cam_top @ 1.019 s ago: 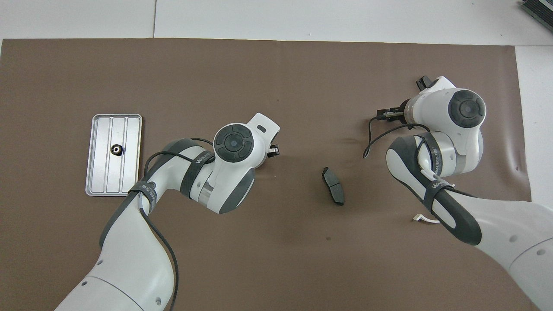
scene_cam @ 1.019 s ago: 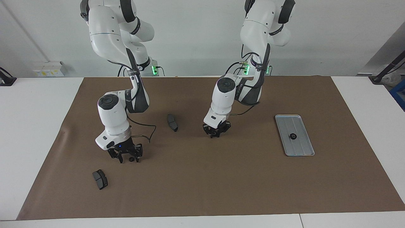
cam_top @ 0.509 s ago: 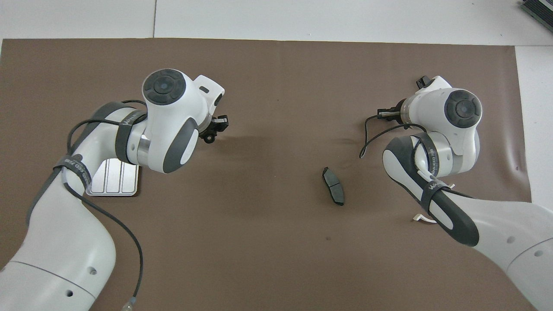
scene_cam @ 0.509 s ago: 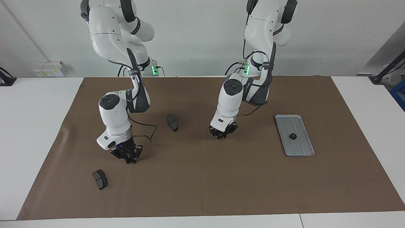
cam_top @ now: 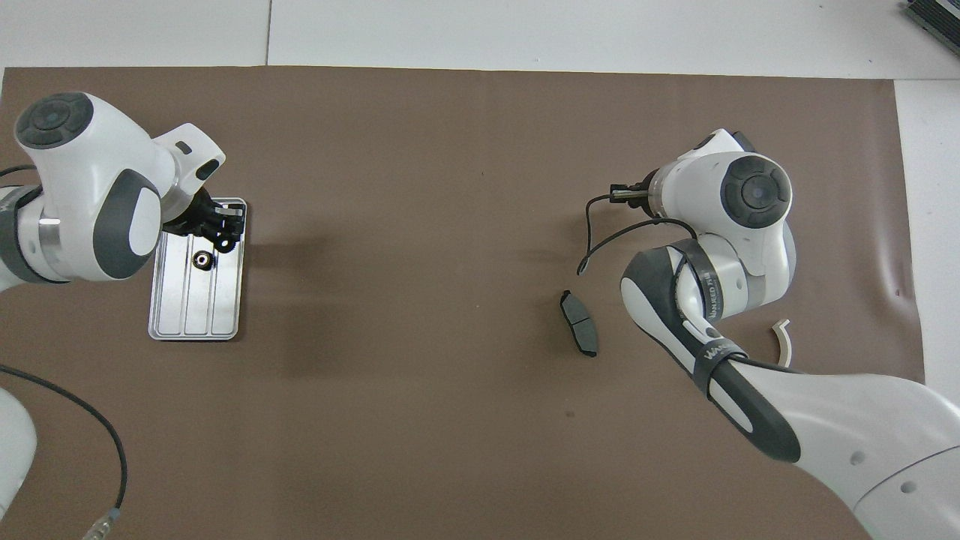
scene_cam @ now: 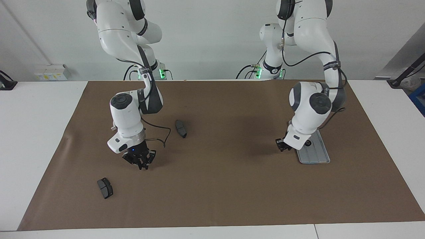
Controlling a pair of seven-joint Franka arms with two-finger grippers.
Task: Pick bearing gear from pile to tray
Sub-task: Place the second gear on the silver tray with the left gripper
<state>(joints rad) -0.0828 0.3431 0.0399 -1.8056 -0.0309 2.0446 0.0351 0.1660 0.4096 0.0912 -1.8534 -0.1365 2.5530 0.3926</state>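
Note:
The silver tray lies toward the left arm's end of the table, with one black bearing gear in it. My left gripper hangs low over the tray's rim that faces the table's middle, shut on another small black gear. Toward the right arm's end, my right gripper is just above the brown mat, fingertips together on a tiny black gear. In the overhead view its own arm hides it. The pile's remains are dark pads and a white half-ring.
A brown mat covers most of the white table. One dark pad lies nearer to the robots than the right gripper, between the two arms. The other lies farther from them. The right arm's black cable loops beside its wrist.
The left gripper has swung with its gear from the table's middle to the tray. The right gripper has shut on the gear on the mat and shifted slightly toward the middle.

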